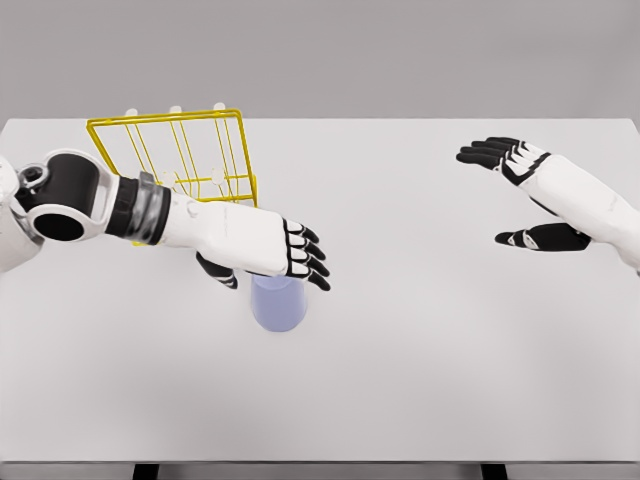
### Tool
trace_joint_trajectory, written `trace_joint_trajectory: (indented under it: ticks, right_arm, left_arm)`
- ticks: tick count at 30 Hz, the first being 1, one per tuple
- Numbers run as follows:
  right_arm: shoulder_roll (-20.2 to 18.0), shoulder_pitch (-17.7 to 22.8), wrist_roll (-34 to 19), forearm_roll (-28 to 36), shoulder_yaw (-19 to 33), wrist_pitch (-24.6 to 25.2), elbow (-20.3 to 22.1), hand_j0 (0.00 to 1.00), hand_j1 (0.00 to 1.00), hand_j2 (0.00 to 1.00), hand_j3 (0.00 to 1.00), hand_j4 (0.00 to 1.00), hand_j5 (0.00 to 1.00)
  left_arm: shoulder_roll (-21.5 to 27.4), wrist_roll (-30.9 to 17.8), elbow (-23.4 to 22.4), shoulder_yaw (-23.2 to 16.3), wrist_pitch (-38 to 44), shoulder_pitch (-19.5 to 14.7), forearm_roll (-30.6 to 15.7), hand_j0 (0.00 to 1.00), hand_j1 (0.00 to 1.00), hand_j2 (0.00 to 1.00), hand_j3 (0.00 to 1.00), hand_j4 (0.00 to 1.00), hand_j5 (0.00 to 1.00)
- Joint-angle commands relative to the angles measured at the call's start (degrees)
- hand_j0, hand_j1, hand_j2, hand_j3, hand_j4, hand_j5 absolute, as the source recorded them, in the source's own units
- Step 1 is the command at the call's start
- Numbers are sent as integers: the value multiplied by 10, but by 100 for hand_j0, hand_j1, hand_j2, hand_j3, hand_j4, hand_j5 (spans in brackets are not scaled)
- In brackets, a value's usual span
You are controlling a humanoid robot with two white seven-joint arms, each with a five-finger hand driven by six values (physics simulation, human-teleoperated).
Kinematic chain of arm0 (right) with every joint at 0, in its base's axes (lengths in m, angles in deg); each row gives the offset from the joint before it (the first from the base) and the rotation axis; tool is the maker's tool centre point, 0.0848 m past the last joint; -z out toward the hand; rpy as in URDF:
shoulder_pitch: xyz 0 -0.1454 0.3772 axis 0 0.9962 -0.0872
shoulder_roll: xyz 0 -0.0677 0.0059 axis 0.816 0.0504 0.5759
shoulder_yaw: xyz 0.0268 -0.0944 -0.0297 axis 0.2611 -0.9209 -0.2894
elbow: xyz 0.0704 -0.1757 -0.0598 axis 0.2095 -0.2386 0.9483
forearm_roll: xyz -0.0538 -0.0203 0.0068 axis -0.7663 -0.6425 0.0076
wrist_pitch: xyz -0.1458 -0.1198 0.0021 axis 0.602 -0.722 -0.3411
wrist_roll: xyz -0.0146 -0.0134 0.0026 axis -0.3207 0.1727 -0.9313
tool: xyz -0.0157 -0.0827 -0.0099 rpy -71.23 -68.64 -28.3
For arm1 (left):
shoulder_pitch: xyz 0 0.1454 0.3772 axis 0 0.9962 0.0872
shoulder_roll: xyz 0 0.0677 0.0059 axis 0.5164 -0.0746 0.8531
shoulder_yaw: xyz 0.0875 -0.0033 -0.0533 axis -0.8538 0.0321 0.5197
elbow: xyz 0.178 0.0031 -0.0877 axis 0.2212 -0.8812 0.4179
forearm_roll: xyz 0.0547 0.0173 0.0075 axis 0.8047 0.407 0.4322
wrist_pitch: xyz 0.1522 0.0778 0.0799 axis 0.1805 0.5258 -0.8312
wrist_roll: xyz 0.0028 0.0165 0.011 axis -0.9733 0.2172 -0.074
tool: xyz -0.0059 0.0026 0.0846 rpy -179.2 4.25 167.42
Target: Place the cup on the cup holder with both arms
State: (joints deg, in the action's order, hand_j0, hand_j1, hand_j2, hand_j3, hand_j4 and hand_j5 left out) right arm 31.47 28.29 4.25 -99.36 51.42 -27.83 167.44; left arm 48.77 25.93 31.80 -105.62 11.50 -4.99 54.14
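So I'm looking at one cup, pale lavender, standing on the white table a little left of its middle, and I'm using the cup as my landmark. My left hand is hovering right over the cup's top, fingers extended past it and thumb hanging on the cup's left; I'm reading it as positioned for a grasp, with nothing gripped yet and no clear contact showing. One yellow wire cup holder is sitting behind and left of the cup, partly covered by my left forearm, so I'm guessing the lift path is short. My right hand is waiting far right of the cup and slightly behind it, fingers spread, empty, likely staged for its part in the two-arm move. Counting: one cup, one holder, two hands, one table.
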Motion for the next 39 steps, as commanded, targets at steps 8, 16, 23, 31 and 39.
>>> trace_joint_trajectory:
  ticks: [8,16,23,31,39]
  right_arm:
    - [1,0,0,4,-3,2,1,100,100,100,100,100,100]
    - [7,1,0,5,-4,2,1,100,100,100,100,100,100]
    - [11,0,0,4,-8,2,1,100,100,100,100,100,100]
    - [11,0,0,4,-8,2,1,100,100,100,100,100,100]
    - [11,-1,0,2,-8,2,1,100,100,100,100,100,100]
  left_arm:
    - [-24,1,-32,-17,1,-1,6,100,100,100,100,100,100]
    - [-32,2,-38,-25,1,0,6,100,100,100,100,100,100]
    - [-37,3,-46,-31,1,0,6,98,98,98,98,98,98]
    - [-36,5,-43,-31,1,0,5,68,68,68,68,68,68]
    - [-33,7,-39,-30,1,-4,-2,52,52,52,52,52,52]
